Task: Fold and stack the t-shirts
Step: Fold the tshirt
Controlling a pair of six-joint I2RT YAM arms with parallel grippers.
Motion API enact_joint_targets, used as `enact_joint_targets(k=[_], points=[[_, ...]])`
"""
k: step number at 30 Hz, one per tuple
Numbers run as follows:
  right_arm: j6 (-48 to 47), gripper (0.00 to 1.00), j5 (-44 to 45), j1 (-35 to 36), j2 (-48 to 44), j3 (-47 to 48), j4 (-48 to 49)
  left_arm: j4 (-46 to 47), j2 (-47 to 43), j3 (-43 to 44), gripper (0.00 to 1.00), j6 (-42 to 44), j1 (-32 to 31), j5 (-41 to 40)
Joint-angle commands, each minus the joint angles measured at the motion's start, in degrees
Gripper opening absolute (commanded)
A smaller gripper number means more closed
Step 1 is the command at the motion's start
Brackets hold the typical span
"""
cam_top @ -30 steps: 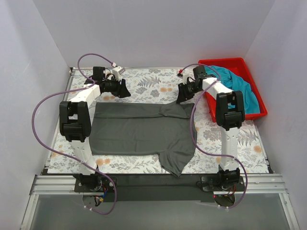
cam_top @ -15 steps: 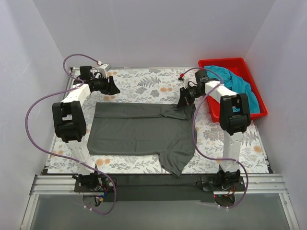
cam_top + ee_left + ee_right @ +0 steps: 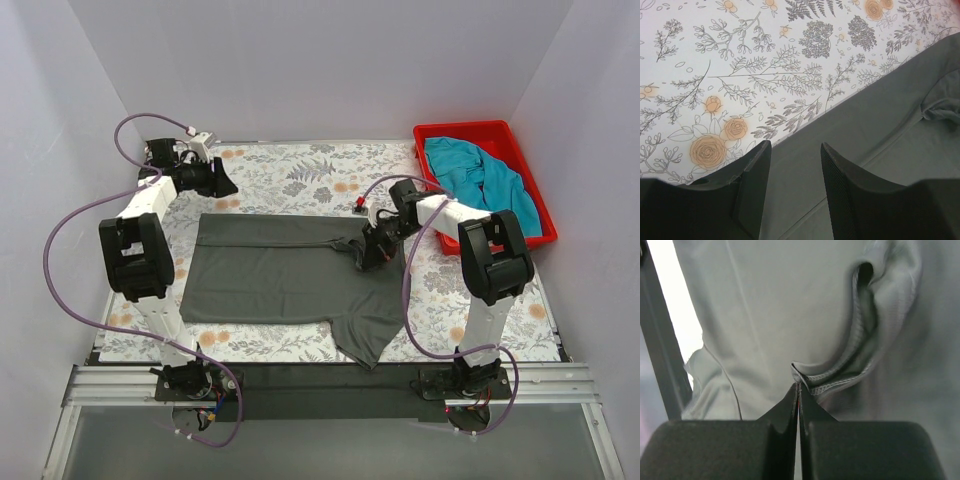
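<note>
Charcoal t-shirt (image 3: pixel 280 275) spread mid-frame on floral tabletop (image 3: pixel 300 175); teal t-shirt (image 3: pixel 480 178) in red bin (image 3: pixel 465 130), upper right. Right gripper (image 3: pixel 798 385) jaws clamp the charcoal t-shirt's hem, center-right; left gripper (image 3: pixel 795 150) jaws parted, upper left.

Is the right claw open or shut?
Shut: the right claw pinches the grey shirt at its hem, with no gap showing in the wrist view.
</note>
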Motion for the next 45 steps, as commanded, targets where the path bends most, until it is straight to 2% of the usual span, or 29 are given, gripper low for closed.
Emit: enact_joint_targets(k=[1, 6, 7, 8, 11, 12, 15, 18, 22, 28, 31, 37, 45], points=[[-7.48, 0.01, 0.96, 0.77, -3.58, -1.67, -3.06, -0.97, -4.28, -0.74, 0.43, 0.89, 1.19, 0.50], [-13.38, 0.01, 5.53, 0.86, -4.73, -1.24, -7.89, -3.42, -2.43, 1.19, 0.43, 1.42, 1.72, -2.49], [-13.64, 0.07, 6.93, 0.86, -4.99, -0.89, -8.33, -3.86, -2.08, 1.97, 0.43, 1.42, 1.72, -4.15], [-13.56, 0.22, 7.47, 0.69, -5.17, 0.34, -8.69, -4.65, -1.12, 2.33, 0.43, 1.42, 1.81, -5.21], [-11.38, 0.39, 8.26, 0.07, -6.22, 3.32, -9.22, -6.06, 0.90, 3.65, 0.44, 1.42, 2.34, -8.55], [-10.75, 0.41, 8.53, -0.71, -6.40, 4.29, -9.13, -6.41, 1.43, 4.09, 0.44, 1.33, 2.86, -8.99], [-6.89, 0.42, 10.45, -2.91, -5.44, 8.15, -8.60, -8.52, 4.24, 7.16, 0.44, 0.89, 3.57, -12.24], [-1.81, 0.42, 18.17, -4.40, -3.50, 11.15, -5.01, -10.71, 6.70, 9.62, 0.45, 1.33, 4.10, -15.23], [0.94, 0.42, 33.44, -4.50, -0.08, 15.37, -1.49, -12.92, 8.47, 10.60, 0.45, 2.21, 4.71, -17.35], [3.93, 0.45, 39.72, -5.12, 2.39, 17.31, -1.75, -13.80, 8.12, 9.71, 0.47, 2.65, 5.94, -18.14], [5.07, 0.46, 41.31, -5.38, 3.70, 17.49, -1.75, -14.68, 8.55, 10.41, 0.47, 2.65, 6.82, -17.87], [8.06, 0.45, 38.07, -6.26, 6.17, 19.33, -1.84, -17.31, 9.70, 11.56, 0.48, 2.12, 7.96, -15.59], [10.87, 0.37, 34.90, -7.84, 8.63, 21.26, -2.28, -20.12, 12.51, 13.40, 0.45, 1.95, 7.96, -14.36]])
